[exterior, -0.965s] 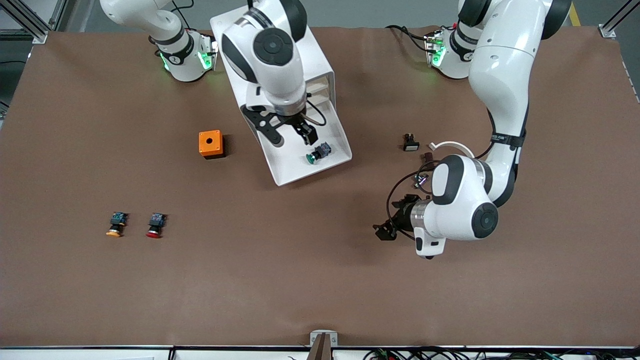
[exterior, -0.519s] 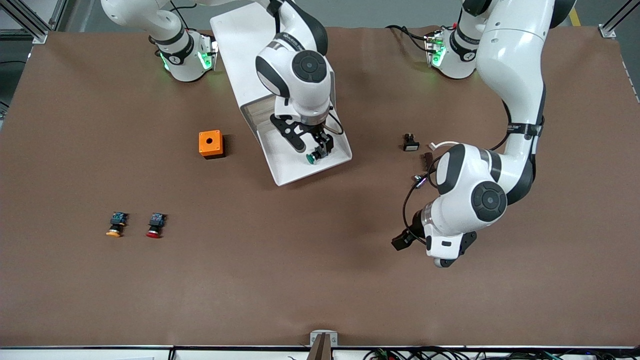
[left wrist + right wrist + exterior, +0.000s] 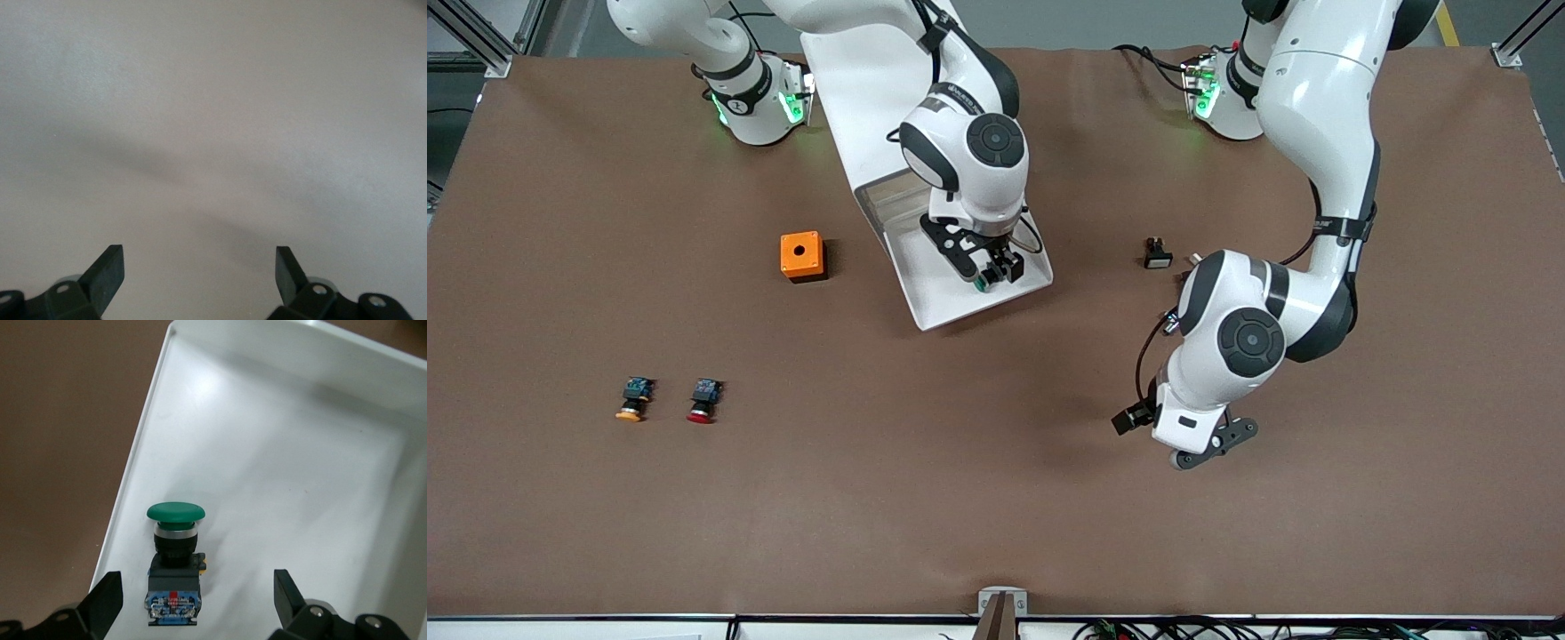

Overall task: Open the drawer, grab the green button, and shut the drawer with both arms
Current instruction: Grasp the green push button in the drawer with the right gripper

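Button [image 3: 175, 563] below open right gripper [image 3: 193, 603] fingers.

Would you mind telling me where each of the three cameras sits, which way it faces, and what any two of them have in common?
Front view: high across the table, facing both arms; shows the open drawer, the right gripper above it, over the button, and the left gripper waiting over bare table.
Left wrist view: on the left wrist, facing only bare surface; open left gripper fingertips show.
Right wrist view: on the right wrist, looking into the drawer at the button; open fingertips show.
Shared: front and right wrist views both show button and drawer.
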Controlling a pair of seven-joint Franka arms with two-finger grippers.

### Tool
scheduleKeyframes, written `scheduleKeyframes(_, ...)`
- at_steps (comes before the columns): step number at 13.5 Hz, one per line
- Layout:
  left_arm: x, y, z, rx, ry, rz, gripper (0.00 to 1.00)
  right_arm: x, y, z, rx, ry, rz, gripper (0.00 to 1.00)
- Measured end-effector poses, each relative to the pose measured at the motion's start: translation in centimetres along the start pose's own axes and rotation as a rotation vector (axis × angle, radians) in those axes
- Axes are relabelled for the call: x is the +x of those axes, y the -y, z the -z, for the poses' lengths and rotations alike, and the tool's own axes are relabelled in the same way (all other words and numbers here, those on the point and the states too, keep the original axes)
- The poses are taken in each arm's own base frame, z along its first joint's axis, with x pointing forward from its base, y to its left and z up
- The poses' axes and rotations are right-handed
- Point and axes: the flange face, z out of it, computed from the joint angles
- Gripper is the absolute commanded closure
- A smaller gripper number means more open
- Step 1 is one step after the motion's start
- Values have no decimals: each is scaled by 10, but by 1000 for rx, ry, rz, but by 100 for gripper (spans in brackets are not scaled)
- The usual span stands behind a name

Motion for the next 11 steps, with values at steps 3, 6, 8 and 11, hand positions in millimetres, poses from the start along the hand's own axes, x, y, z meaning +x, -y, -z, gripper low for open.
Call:
scheduleKeyframes(3,1,-3,-5,-17,-21,-3,0,-6,6,-9,-2,-2,-10,0)
scheduleKeyframes(6,1,-2,-14,-12,-17,-2,0,-7,11,-17,-7,-3,-14,0)
scheduleKeyframes(8,0,-2,-21,-7,-14,-3,0,-8,14,-20,-7,-4,-15,17)
scheduleKeyframes(11,-3,-4,-22,-7,-14,-8,0,-8,14,-20,-6,-4,-15,19)
